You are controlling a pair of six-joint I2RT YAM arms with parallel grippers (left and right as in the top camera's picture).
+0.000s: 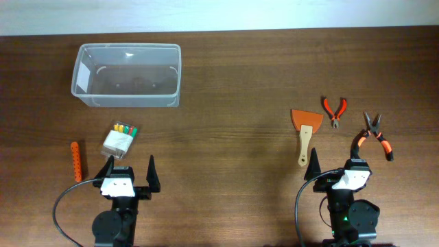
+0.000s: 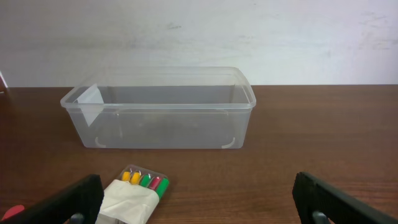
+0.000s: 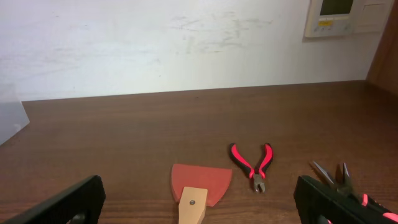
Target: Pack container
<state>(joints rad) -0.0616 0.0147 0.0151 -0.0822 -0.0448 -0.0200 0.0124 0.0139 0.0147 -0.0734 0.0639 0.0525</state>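
Observation:
The clear plastic container [image 1: 127, 74] stands empty at the back left; in the left wrist view [image 2: 160, 107] it is ahead of the fingers. A pack of coloured markers [image 1: 120, 139] lies in front of it, just ahead of my open left gripper [image 1: 127, 175] and by its left finger in the left wrist view [image 2: 135, 194]. An orange scraper with a wooden handle [image 1: 304, 132], small red cutters [image 1: 335, 110] and orange-handled pliers [image 1: 374, 134] lie at the right, ahead of my open right gripper [image 1: 336, 163]. The scraper [image 3: 200, 188] appears between the right fingers in the right wrist view.
An orange perforated bar [image 1: 76, 161] lies at the left near the front, beside the left arm. A white wall runs behind the table's far edge, with a wall panel [image 3: 339, 17] at the upper right in the right wrist view.

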